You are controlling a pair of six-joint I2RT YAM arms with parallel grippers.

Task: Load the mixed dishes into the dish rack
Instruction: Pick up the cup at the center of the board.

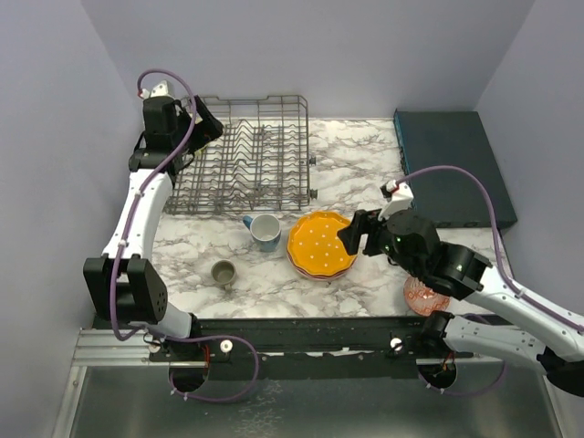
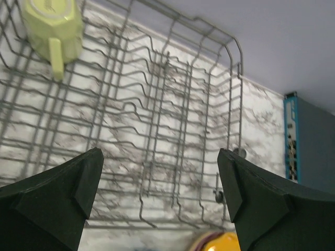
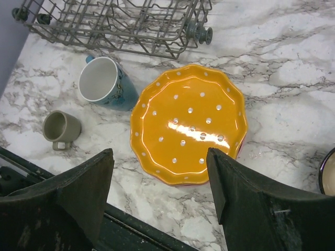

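The marbled desk point(image 1: 360, 169) is cut off in both wrist views, and the right arm covers much of its near right part in the top view. The dish rack point(image 1: 245, 157) lies directly beneath the left end effector point(image 2: 159, 154), whose jaws stand wide apart with nothing between them. In that wrist view the rack's left part runs out of frame, and the dark fingers point(image 2: 49, 201) cover its near corners. The dark teal box point(image 1: 453, 164) sits beyond the right end effector point(image 3: 159, 154). The right end effector is also spread wide and holds nothing. The orange dotted plate point(image 3: 188, 123) lies flat on the desk below and just ahead of it, framed between its two fingers and untouched. A pinkish rim point(image 1: 318, 277) peeks out under that plate's near edge, and the rest of it is hidden. The blue mug point(image 3: 104, 83) sits ahead and to the left of the right end effector, between the plate and the rack. The yellow mug point(image 2: 52, 29) is in the rack, ahead and far left of the left end effector, with its top cut off, so how it rests cannot be told. The grey-olive mug point(image 3: 62, 128) stands mouth up to the left of the right end effector, near the blue mug but apart from it. The red-patterned bowl point(image 1: 422, 297) is half hidden behind the right arm. A dark-rimmed dish point(image 3: 328, 175) with a pale inside is cut off at the right edge of the right wrist view.
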